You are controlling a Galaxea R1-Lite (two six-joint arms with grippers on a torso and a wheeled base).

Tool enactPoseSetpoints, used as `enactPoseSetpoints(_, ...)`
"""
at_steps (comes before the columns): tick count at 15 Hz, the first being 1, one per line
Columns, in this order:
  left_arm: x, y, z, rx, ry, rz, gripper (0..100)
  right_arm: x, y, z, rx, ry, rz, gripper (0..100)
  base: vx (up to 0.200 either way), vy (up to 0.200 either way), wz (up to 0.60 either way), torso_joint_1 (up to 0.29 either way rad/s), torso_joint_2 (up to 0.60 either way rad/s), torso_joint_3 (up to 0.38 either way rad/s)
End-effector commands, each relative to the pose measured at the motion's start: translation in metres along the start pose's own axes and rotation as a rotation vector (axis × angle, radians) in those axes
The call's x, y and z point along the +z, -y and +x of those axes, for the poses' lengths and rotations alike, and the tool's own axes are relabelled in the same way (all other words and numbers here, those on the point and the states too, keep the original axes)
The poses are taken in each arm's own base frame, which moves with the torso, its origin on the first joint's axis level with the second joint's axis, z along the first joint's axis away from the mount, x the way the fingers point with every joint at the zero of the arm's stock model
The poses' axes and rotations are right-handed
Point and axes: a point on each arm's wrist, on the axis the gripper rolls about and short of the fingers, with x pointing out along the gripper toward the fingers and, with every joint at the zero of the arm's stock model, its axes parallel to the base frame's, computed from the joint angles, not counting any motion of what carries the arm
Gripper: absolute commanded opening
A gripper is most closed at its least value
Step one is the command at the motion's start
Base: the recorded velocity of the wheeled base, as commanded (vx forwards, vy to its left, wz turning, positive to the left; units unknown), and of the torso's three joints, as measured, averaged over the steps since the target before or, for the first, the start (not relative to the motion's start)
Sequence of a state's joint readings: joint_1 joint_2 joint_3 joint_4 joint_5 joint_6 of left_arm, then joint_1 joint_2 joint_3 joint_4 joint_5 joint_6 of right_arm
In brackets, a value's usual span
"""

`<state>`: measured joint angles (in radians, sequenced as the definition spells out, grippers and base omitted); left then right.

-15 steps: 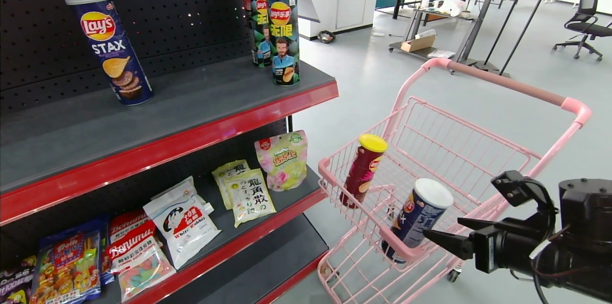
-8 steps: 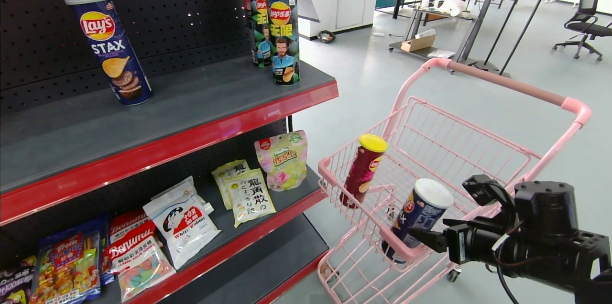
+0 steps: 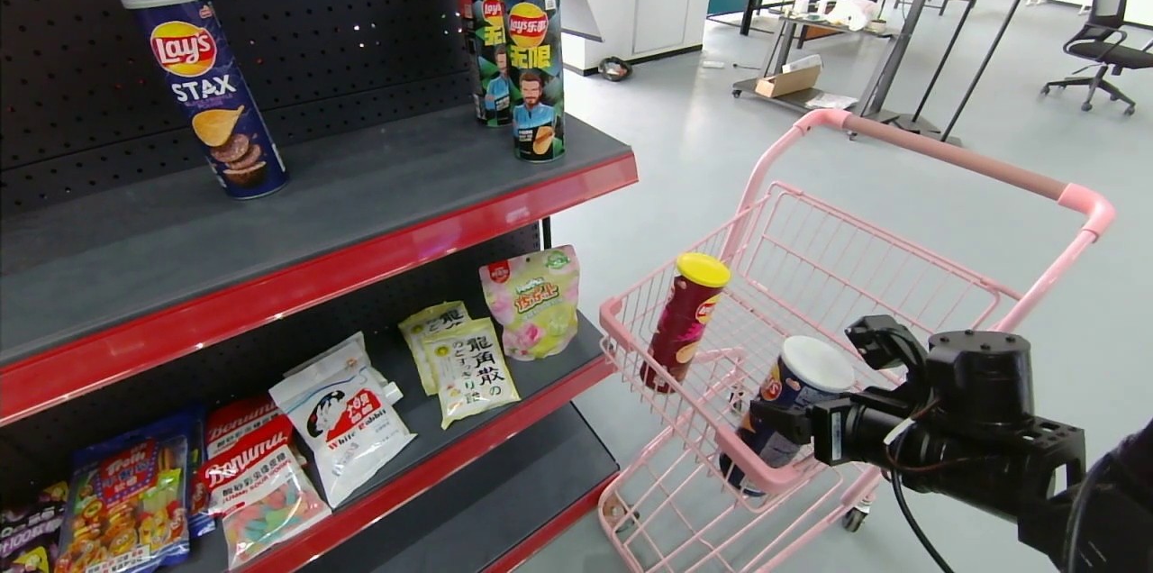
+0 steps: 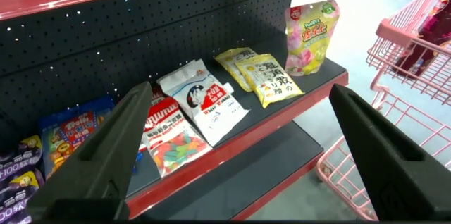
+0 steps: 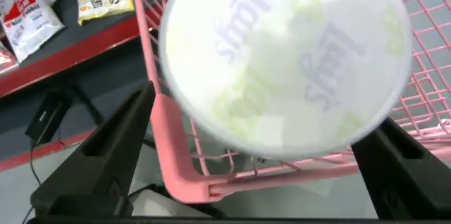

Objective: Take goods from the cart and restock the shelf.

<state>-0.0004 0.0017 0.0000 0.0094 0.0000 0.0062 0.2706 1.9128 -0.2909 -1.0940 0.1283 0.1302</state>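
A blue chip can with a white lid (image 3: 804, 368) leans against the near wall of the pink cart (image 3: 910, 160). A red can with a yellow lid (image 3: 685, 321) leans at the cart's left wall. My right gripper (image 3: 785, 417) is open, its fingers on either side of the blue can's upper part. In the right wrist view the white lid (image 5: 282, 62) sits between the two dark fingers (image 5: 106, 155). My left gripper (image 4: 232, 160) hangs open and holds nothing, in front of the lower shelf's snack bags (image 4: 201, 101).
The upper grey shelf (image 3: 360, 195) carries a blue can (image 3: 207, 91) at the left and two green-black cans (image 3: 531, 64) at its right end, with bare room between. Snack bags (image 3: 342, 415) lie on the lower shelf. Open floor lies behind the cart.
My right arm has moved left toward the blue can, and its fingers now stand around the can's top. The cans, the cart and the shelf goods have not moved.
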Motion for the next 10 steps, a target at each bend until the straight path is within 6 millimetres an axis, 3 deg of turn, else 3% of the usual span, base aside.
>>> enactPoseSetpoints(1,0.000,0.000,0.000,0.000,-0.001,0.000,100,-0.002,0.003,0.013,-0.023,0.002,0.002,100,0.000,0.000,0.00,0.000,0.00,0.000)
enactPoseSetpoints(7,0.000,0.000,0.000,0.000,-0.001,0.000,100,-0.004,0.006,0.030,-0.059,0.037,-0.005,100,0.000,0.000,0.00,0.000,0.00,0.000)
enactPoseSetpoints(8,0.000,0.000,0.000,0.000,0.000,0.000,100,-0.004,0.005,0.031,-0.057,0.051,-0.008,0,0.000,0.000,0.00,0.000,0.00,0.000)
enactPoseSetpoints(10,0.000,0.000,0.000,0.000,-0.001,0.000,100,-0.006,0.001,0.030,-0.042,0.050,-0.015,0,0.000,0.000,0.00,0.000,0.00,0.000)
